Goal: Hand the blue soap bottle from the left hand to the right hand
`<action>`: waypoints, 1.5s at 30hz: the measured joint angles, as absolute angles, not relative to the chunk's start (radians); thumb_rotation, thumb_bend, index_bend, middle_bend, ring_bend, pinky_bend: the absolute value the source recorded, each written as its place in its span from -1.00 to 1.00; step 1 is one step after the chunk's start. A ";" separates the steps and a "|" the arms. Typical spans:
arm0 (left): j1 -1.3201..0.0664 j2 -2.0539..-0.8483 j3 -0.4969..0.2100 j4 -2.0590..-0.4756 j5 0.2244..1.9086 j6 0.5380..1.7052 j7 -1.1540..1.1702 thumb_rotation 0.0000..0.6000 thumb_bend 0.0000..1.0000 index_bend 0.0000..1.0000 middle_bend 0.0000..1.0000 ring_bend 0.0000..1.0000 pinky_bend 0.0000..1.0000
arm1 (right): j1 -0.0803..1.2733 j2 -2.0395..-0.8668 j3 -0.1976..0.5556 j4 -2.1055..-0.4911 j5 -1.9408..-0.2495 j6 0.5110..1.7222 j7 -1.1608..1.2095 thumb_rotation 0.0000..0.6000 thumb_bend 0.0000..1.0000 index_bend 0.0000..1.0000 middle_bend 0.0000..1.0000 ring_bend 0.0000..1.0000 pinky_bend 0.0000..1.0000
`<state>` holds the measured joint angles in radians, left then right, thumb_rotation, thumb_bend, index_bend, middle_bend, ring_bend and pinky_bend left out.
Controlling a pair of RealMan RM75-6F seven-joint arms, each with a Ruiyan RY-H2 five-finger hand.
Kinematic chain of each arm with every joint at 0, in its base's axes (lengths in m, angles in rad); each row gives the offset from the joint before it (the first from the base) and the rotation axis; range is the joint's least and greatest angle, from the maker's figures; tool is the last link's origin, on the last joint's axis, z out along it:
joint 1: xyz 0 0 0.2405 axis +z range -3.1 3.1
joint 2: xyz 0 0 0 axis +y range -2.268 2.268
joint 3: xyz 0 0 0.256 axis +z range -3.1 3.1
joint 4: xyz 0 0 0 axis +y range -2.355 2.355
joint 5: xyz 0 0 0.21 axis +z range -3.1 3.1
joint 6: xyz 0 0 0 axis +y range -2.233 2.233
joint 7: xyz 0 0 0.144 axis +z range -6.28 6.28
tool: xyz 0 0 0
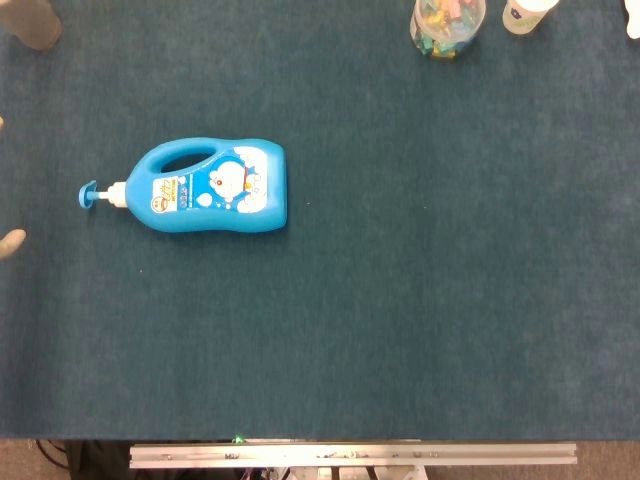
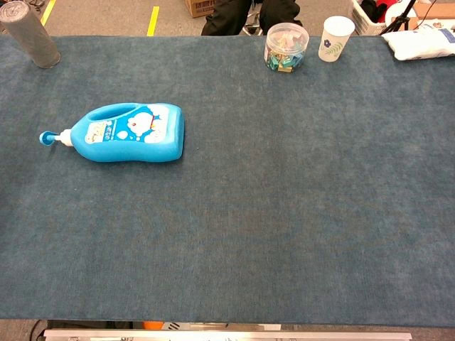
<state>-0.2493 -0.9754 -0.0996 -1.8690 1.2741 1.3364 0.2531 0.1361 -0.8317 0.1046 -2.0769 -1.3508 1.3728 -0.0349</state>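
- The worktop point(image 2: 284, 213) was covered edge to edge in dark teal felt and carried the bottle, jar, cup and cylinder.
- The blue soap bottle point(image 1: 215, 188) lay flat on its side in the left half of the worktop, label up, handle loop toward the far edge, nothing touching it.
- A clear jar of coloured clips point(image 2: 286, 47) and a white paper cup point(image 2: 334, 38) stood at the far edge, well apart from the bottle; a grey cylinder point(image 2: 28, 34) stood in the far left corner.
- The bottle's pump nozzle point(image 1: 90, 194) pointed left, toward the worktop's left edge.
- At the left border of the head view, pale tips that may belong to the left hand point(image 1: 10, 242) showed; I could not tell whether its fingers were apart or together. The right hand was out of sight in both views.
- Judgement: the pickup had not begun. A good grasp would take the body or handle, not the nozzle, leaving the wide base free for the right hand.
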 measured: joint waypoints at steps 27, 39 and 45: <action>-0.373 -0.961 -0.093 -1.763 1.333 1.095 0.143 1.00 -0.79 -0.78 -0.76 -0.83 -0.46 | 0.153 -0.821 0.188 -2.079 -1.346 1.449 0.003 1.00 -1.00 -0.64 -0.47 -0.58 -0.35; -0.456 -1.087 -0.071 -1.604 1.228 0.934 0.197 1.00 -0.79 -0.69 -0.71 -0.80 -0.46 | 0.135 -0.812 0.170 -2.083 -1.355 1.452 0.020 1.00 -1.00 -0.64 -0.47 -0.58 -0.35; -0.494 -1.173 -0.067 -1.537 1.134 0.889 0.295 1.00 -0.79 -0.57 -0.62 -0.76 -0.46 | 0.131 -0.806 0.165 -2.081 -1.362 1.448 0.033 1.00 -1.00 -0.64 -0.47 -0.58 -0.35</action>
<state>-0.4941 -1.1735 -0.0666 -1.5365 1.1342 0.8894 0.2951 0.1311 -0.8057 0.1647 -2.0808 -1.3616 1.4483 0.0330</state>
